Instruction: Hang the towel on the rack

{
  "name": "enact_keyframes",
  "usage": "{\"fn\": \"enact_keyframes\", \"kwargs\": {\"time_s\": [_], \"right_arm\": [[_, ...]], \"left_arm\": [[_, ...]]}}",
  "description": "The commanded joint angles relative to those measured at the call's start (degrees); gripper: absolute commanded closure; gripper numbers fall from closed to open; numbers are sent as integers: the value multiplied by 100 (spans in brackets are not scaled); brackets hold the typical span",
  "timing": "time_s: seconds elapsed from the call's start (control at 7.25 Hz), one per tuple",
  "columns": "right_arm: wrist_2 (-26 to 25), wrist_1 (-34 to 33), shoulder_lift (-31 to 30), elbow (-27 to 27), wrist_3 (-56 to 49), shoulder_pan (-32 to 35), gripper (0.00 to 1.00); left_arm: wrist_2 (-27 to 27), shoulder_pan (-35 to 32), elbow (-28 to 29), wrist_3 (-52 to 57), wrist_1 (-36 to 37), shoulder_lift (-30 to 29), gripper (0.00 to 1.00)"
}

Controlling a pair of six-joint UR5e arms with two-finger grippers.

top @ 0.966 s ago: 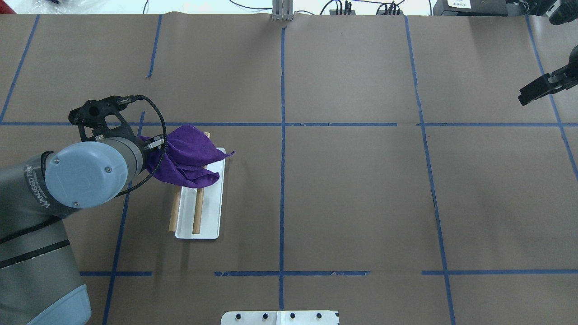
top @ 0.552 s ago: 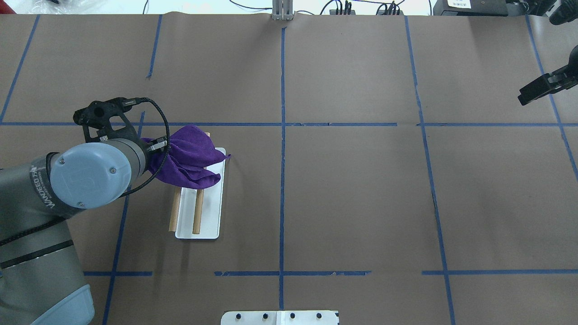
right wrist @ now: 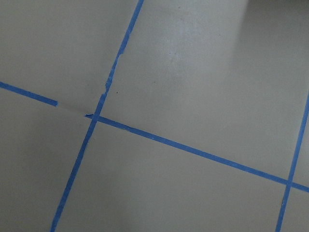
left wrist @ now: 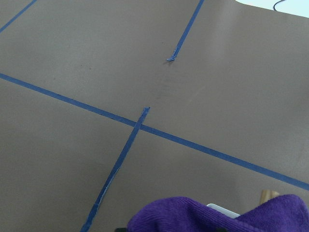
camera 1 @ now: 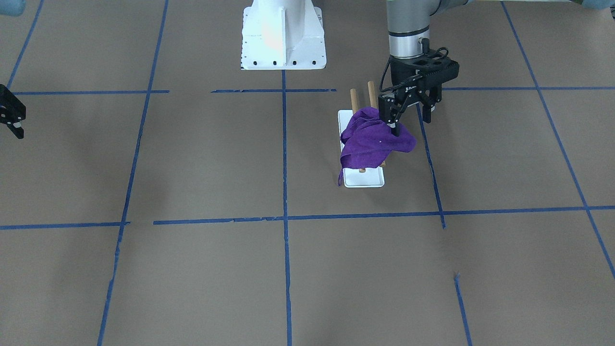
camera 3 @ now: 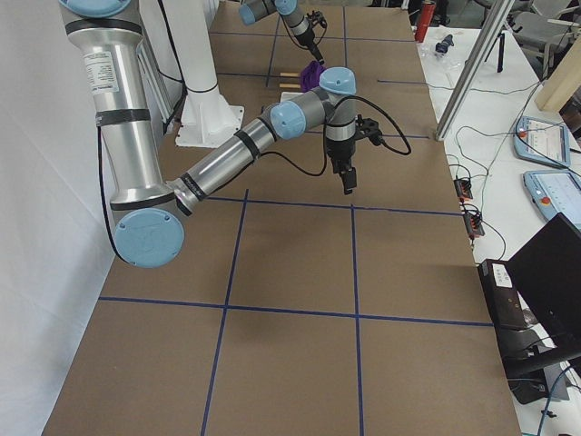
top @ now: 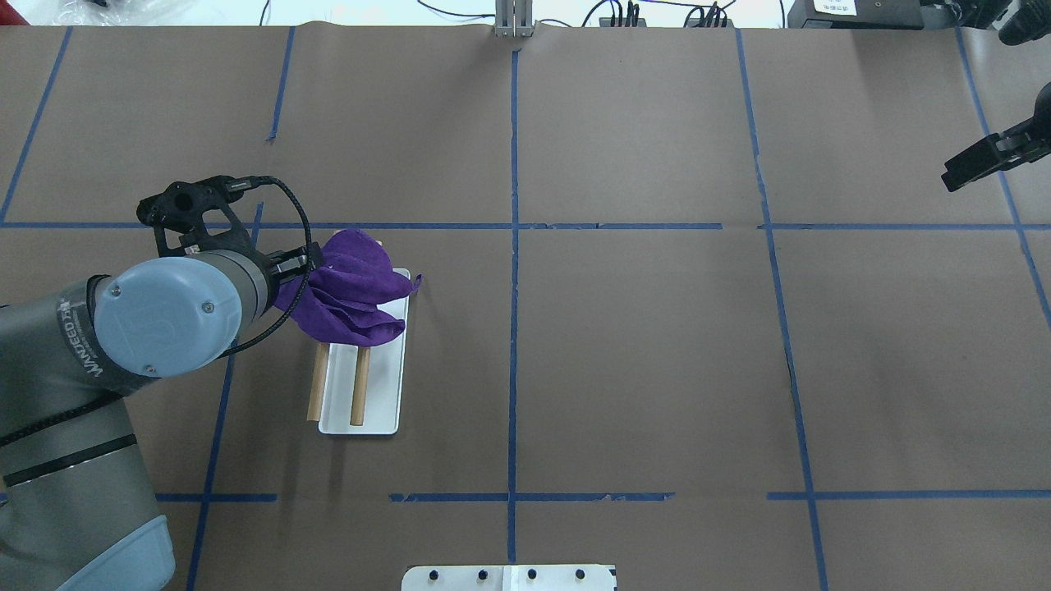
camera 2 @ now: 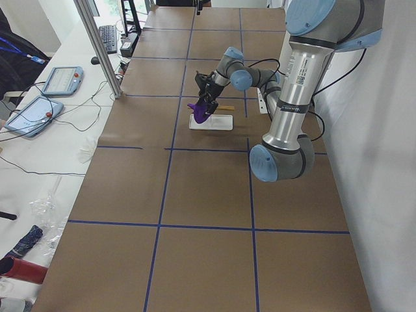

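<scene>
The purple towel (top: 349, 287) (camera 1: 370, 142) lies bunched over the far end of the rack, covering both brown rods (top: 359, 386) (camera 1: 354, 98) there. One corner hangs past the white base (top: 382, 394) (camera 1: 370, 181). My left gripper (camera 1: 411, 119) (top: 294, 264) points down beside the rack on its outer side. Its jaws look spread, and one fingertip (camera 1: 394, 128) touches the towel's edge. In the left wrist view the towel (left wrist: 217, 215) fills the bottom edge. My right gripper (top: 952, 176) (camera 1: 14, 126) hovers far off at the table's side, with nothing near it; its jaws are unclear.
The large white pedestal (camera 1: 283, 43) (top: 509, 577) stands at the robot's base, at the table's centre line. Blue tape lines (top: 513, 328) divide the brown table into squares. Cables and devices (top: 624, 16) line the far edge.
My left gripper has opened its jaws, staying almost in place. The towel looks much the same, still bunched on the rods. The right arm has stayed put.
</scene>
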Motion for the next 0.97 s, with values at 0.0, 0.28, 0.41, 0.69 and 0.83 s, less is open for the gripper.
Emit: {"fn": "enact_keyframes", "kwargs": {"time_s": [0.0, 0.28, 0.41, 0.69, 0.83], "right_arm": [[2, 0, 0, 0, 0, 0, 0], [-7, 0, -9, -9, 0, 0, 0], [-7, 0, -52, -61, -17, 26, 0], [54, 0, -315, -131, -35, 349, 0], [516, 44, -360, -367, -113, 743, 0]], "left_arm": [[-54, -118, -26, 468, 0, -42, 0], [-480, -608, -62, 1222, -9, -130, 0], [-902, -1055, -70, 1966, -17, -130, 0], [-1860, -2057, -27, 3470, -9, -139, 0], [-2247, -2444, -18, 4129, -9, -61, 0]]}}
